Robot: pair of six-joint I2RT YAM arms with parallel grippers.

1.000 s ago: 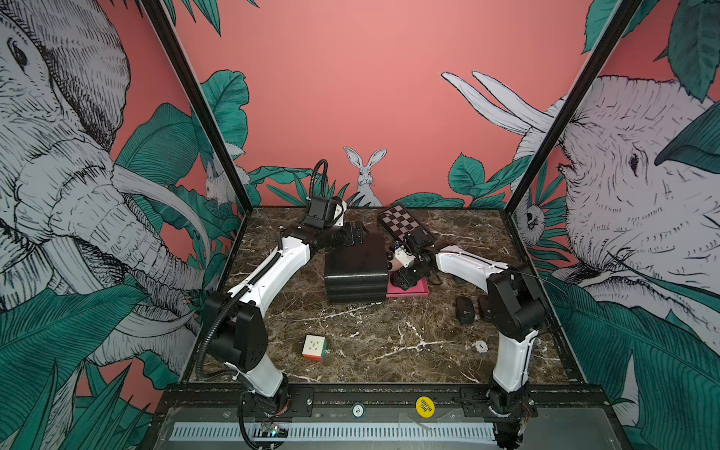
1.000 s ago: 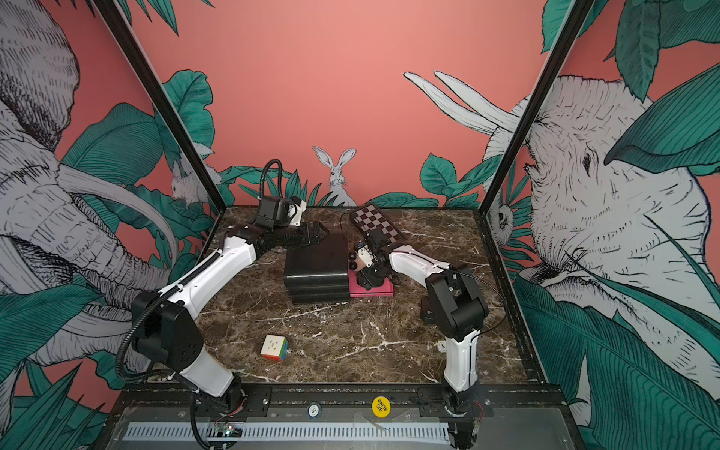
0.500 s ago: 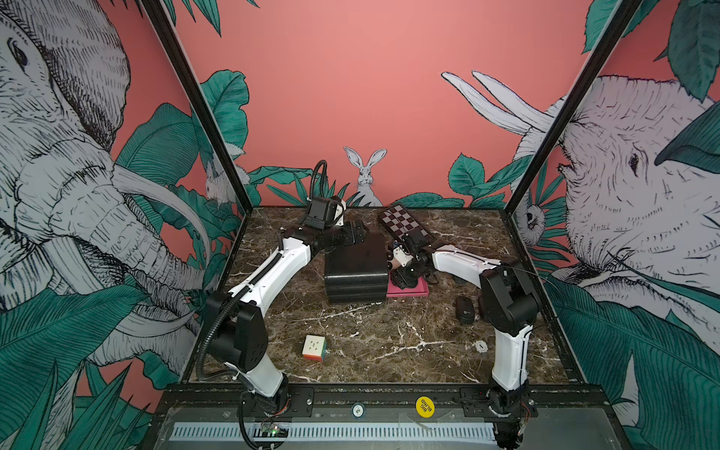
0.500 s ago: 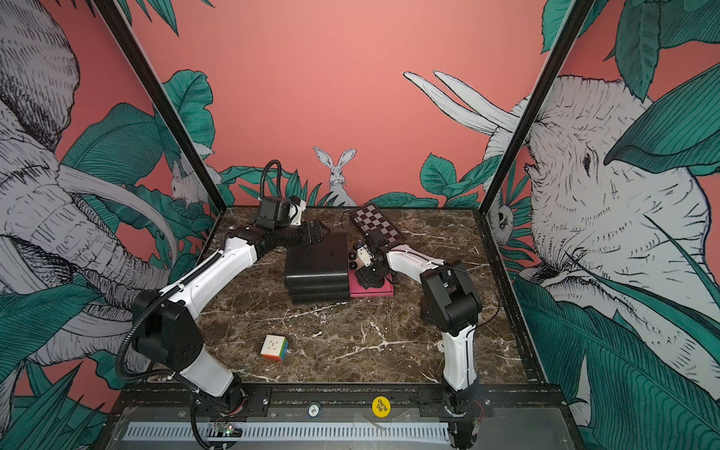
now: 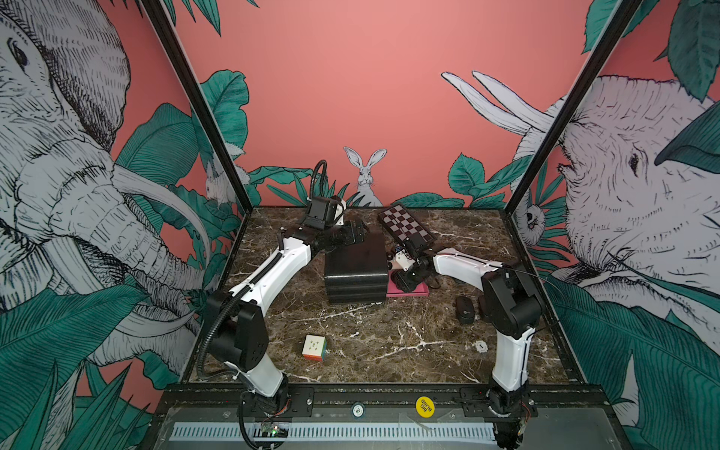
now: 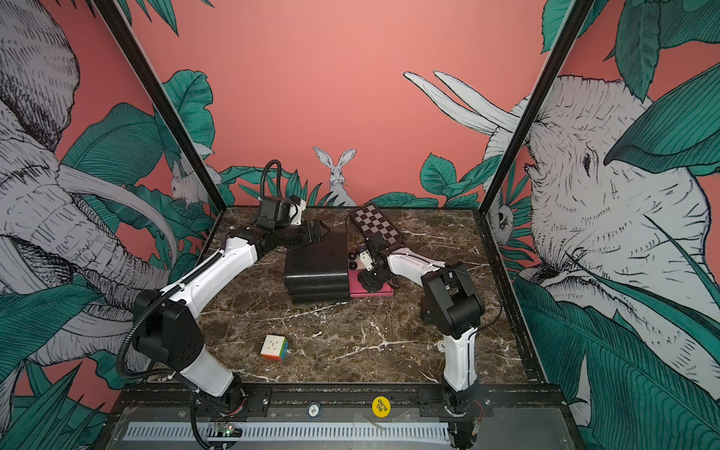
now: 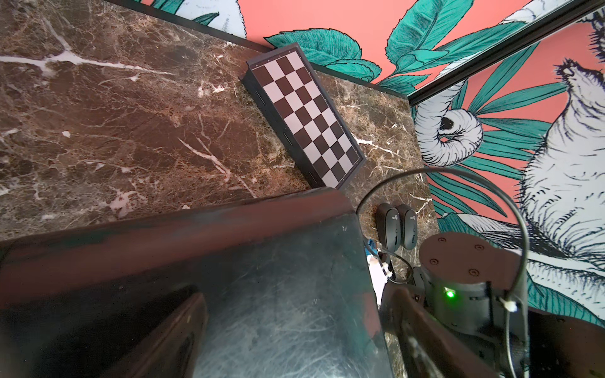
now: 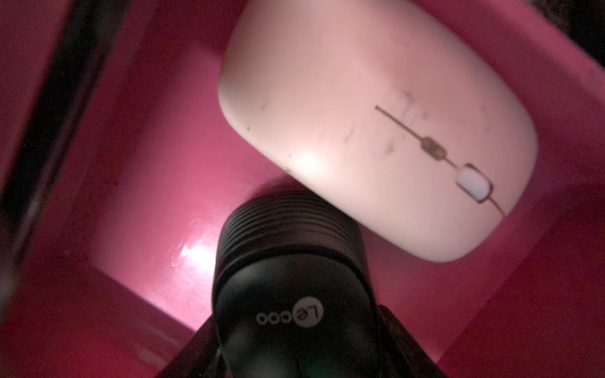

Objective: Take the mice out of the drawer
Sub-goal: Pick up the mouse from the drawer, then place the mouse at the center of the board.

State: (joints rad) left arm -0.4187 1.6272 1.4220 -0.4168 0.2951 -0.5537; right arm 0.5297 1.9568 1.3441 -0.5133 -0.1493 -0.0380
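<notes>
Support surface: dark marble tabletop (image 5: 389, 331). A black drawer cabinet (image 5: 356, 272) stands beneath the left gripper (image 5: 359, 230) fingers. A checkered board case (image 5: 405, 228) lies just beyond the right gripper (image 5: 405, 282) fingers. Two black mice (image 7: 389, 229) lie side by side to the right of those fingers, near the arm base. A puzzle cube (image 5: 314, 347) and a small white disc (image 5: 481, 346) lie well apart from all fingers.

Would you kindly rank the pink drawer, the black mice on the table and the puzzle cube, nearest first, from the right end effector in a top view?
1. Pink drawer, directly beneath the right end effector.
2. Black mice, table's right side.
3. Puzzle cube, front left.
</notes>
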